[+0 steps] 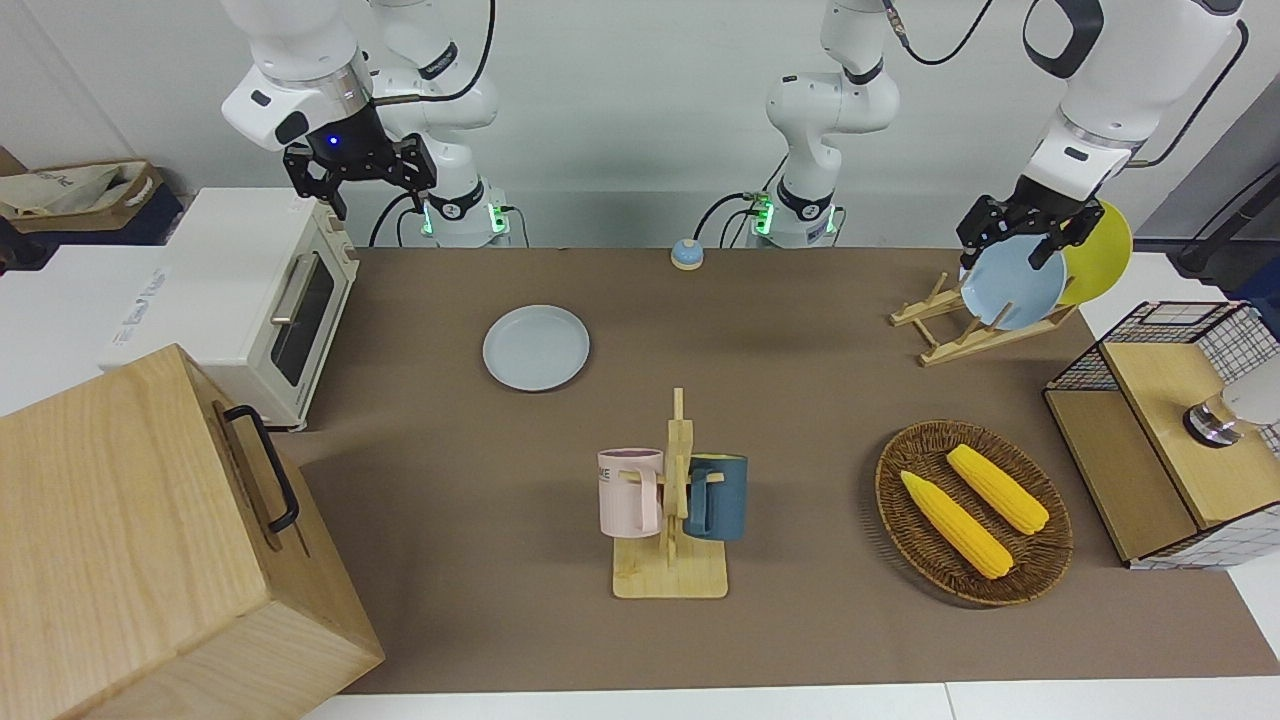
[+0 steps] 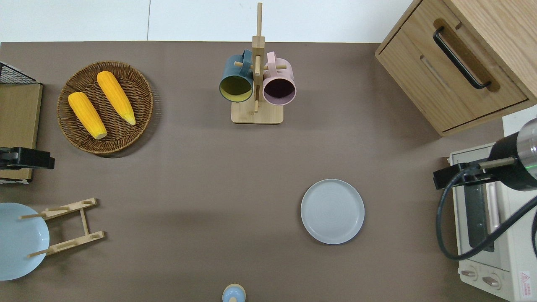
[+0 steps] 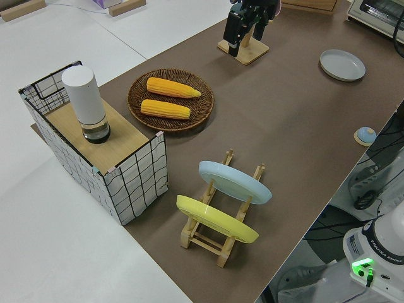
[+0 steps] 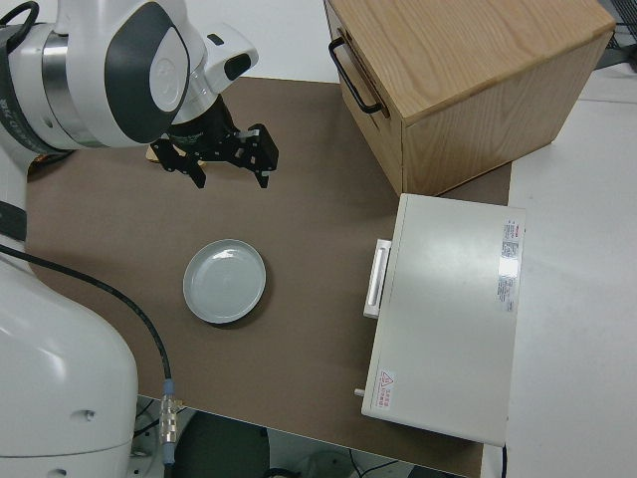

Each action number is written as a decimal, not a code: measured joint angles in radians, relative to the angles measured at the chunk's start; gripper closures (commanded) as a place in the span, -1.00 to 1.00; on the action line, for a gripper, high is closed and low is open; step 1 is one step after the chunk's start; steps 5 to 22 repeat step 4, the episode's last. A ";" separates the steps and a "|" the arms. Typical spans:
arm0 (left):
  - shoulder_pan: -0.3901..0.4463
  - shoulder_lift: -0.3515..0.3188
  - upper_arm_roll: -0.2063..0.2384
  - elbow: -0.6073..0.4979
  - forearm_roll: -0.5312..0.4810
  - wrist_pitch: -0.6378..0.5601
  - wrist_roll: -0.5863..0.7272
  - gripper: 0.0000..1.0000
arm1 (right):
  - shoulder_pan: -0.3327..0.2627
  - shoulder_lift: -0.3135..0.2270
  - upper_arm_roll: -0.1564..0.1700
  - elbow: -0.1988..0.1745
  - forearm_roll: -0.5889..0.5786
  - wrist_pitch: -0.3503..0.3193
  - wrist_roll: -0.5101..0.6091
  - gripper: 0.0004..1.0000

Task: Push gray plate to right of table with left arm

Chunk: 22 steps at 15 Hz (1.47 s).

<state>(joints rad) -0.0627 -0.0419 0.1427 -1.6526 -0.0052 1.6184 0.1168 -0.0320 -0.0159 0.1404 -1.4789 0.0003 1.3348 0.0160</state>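
Note:
The gray plate (image 1: 536, 347) lies flat on the brown table (image 1: 780, 390), toward the right arm's end, near the toaster oven; it also shows in the overhead view (image 2: 332, 211) and the right side view (image 4: 225, 281). My left gripper (image 1: 1010, 240) is open and empty, raised in the air. The overhead view shows it (image 2: 40, 158) at the left arm's end of the table, between the corn basket and the plate rack, far from the gray plate. My right gripper (image 1: 358, 190) is open and parked.
A toaster oven (image 1: 270, 300) and a wooden cabinet (image 1: 150, 540) stand at the right arm's end. A mug rack (image 1: 672, 500) stands mid-table. A corn basket (image 1: 972, 512), a plate rack (image 1: 960, 335) with sky-blue and yellow plates, and a wire shelf (image 1: 1170, 430) stand at the left arm's end.

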 measured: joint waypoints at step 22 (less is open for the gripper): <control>0.000 0.002 -0.002 0.000 0.000 -0.009 0.000 -0.99 | 0.000 0.000 0.000 0.000 0.000 0.000 0.000 -0.97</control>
